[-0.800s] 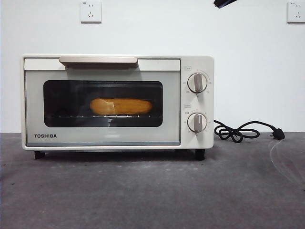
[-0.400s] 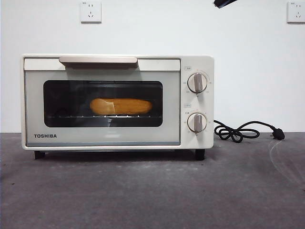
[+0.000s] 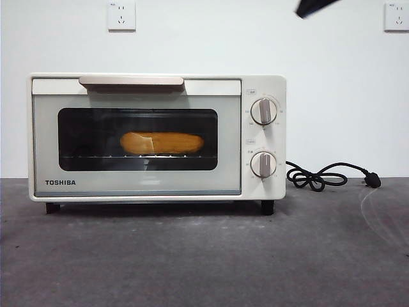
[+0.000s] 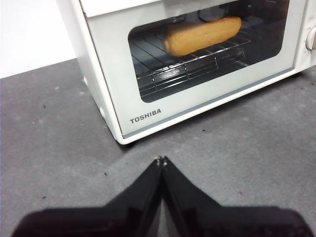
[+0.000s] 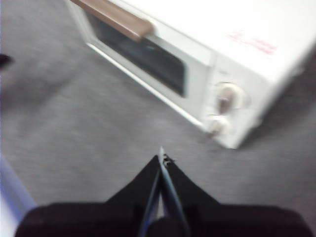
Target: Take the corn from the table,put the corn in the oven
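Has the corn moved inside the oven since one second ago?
No. The corn lies at the same spot behind the oven window.

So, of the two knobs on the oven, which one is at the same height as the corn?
The lower knob. It is nearly level with the corn on the rack inside; the upper knob sits clearly higher, by the window's top edge.

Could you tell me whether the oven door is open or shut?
Shut: the oven door sits flush, and the corn shows behind its glass.

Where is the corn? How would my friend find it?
Find the big cream oven on the grey table. Look through its dark glass door: the corn lies sideways on the wire rack inside. It is the only yellow-orange thing there.
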Controlling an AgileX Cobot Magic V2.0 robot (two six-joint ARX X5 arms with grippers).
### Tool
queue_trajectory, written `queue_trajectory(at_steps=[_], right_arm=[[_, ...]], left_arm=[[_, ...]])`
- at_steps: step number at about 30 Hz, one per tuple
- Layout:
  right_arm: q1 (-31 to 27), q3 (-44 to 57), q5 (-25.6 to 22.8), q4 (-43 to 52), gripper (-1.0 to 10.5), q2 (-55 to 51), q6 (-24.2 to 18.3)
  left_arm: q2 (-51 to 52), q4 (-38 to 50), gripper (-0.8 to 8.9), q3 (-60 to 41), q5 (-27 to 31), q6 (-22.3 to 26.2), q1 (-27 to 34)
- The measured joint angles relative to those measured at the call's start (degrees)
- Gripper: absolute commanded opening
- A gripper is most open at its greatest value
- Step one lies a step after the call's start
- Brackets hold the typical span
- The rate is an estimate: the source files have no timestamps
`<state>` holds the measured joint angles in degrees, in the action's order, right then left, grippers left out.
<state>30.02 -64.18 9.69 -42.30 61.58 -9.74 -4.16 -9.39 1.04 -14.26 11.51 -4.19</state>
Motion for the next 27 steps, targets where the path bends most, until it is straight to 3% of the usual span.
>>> queue_trajectory(at_steps=[3, 5, 12, 15, 21, 27], right_arm=[[-4.0, 0.2, -3.1, 2.7, 0.0, -0.8, -3.7], [-7.6, 1.8, -2.8, 6.7, 0.0, -2.5, -3.8], [-25.4, 21.0, -1.3, 20.7, 0.0, -16.9, 2.2], [-30.3, 31.7, -1.6, 23.1, 0.0, -25.9, 3.4], [-31.5, 48.9, -1.2, 25.2, 0.0, -43.3, 3.8], [-31.5, 56.8, -0.7, 24.2, 0.0, -58.0, 4.5]], left_arm=[[-0.5, 0.0, -0.04, 0.0, 0.0, 0.0, 0.0], [-0.6, 0.0, -0.04, 0.0, 0.0, 0.0, 0.0], [-0.9, 0.0, -0.04, 0.0, 0.0, 0.0, 0.0], [-1.0, 0.0, -0.04, 0.0, 0.0, 0.0, 0.0], [-1.2, 0.0, -0.04, 0.0, 0.0, 0.0, 0.0], [-1.2, 0.0, -0.04, 0.0, 0.0, 0.0, 0.0]])
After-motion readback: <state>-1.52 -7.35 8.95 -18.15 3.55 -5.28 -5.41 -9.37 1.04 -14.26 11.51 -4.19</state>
